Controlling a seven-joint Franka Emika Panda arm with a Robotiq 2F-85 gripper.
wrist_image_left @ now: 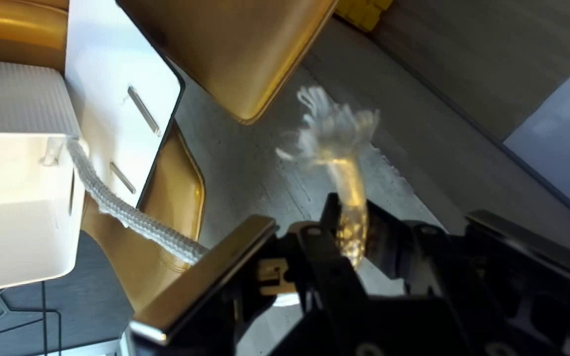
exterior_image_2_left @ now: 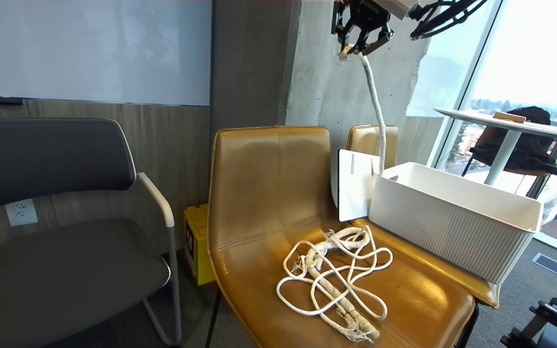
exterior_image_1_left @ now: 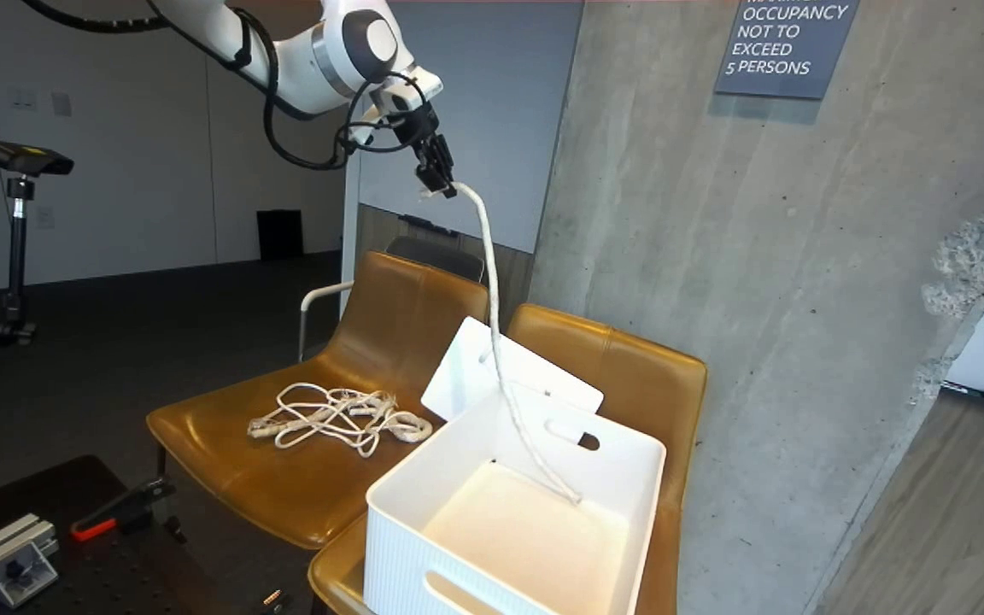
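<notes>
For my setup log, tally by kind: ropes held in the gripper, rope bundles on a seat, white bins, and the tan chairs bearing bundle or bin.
Rope in the gripper: 1
Rope bundle: 1
White bin: 1
Tan chairs: 2
Total: 5

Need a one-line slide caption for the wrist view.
Jaws gripping a rope near its frayed end, the rest hanging down into a white bin.
</notes>
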